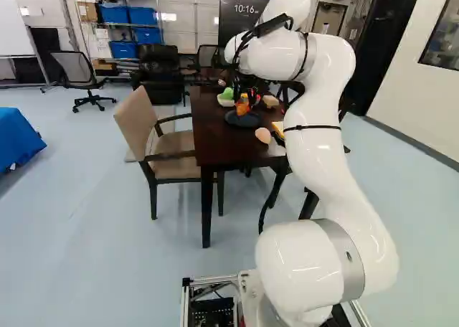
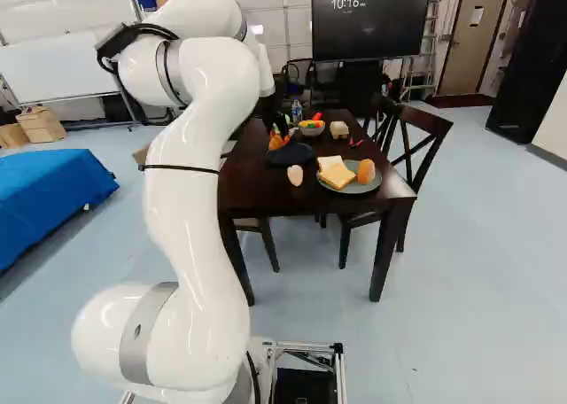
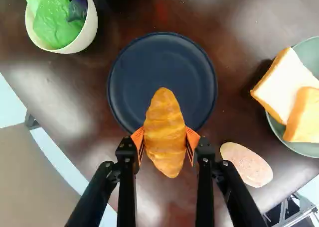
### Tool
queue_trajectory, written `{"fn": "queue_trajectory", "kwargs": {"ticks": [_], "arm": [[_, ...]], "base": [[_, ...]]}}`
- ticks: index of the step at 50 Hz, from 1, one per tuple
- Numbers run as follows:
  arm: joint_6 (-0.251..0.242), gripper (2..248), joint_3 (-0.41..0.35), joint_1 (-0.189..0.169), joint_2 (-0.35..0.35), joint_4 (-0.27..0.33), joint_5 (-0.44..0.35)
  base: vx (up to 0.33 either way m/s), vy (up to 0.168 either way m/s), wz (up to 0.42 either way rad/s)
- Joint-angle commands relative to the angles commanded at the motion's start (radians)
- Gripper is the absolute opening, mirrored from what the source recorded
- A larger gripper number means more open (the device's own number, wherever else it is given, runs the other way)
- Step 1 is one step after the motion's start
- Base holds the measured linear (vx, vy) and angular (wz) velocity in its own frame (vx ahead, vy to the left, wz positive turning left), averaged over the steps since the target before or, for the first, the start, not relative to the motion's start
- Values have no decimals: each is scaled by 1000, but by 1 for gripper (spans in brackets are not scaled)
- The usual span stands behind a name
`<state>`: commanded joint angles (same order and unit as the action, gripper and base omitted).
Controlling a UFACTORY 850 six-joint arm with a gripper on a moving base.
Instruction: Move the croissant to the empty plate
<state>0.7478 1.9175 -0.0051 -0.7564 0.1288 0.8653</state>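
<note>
Claw [image 3: 165, 143] was clamped on the croissant [image 3: 165, 132] at mid-body, over the near edge of the dark plate [image 3: 162, 80]; looked light, maybe slightly soft, so that middle hold with modest squeeze seemed right.

my glossy white arm [image 2: 197, 200], bulging round joints [image 1: 294, 266], silver-gray bands [image 2: 144, 333], thin black straps [image 2: 181, 167], black cables [image 2: 159, 29] looped far out, black gripper [image 1: 244, 103], orange pads [image 3: 192, 137]

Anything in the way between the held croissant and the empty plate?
Nothing visible. In the wrist view the croissant, held between the jaws, overlaps the dark blue plate. The bowl of greens and pale oval piece sit clear of both.
</note>
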Motion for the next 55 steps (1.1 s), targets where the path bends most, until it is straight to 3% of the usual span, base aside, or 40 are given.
{"fn": "queue_trajectory", "kwargs": {"ticks": [20, 55], "arm": [[0, 120, 42, -2, -42, 0, 23], [0, 120, 60, -2, -120, -42, -62]], "base": [[0, 0, 0], [0, 0, 0]]}}
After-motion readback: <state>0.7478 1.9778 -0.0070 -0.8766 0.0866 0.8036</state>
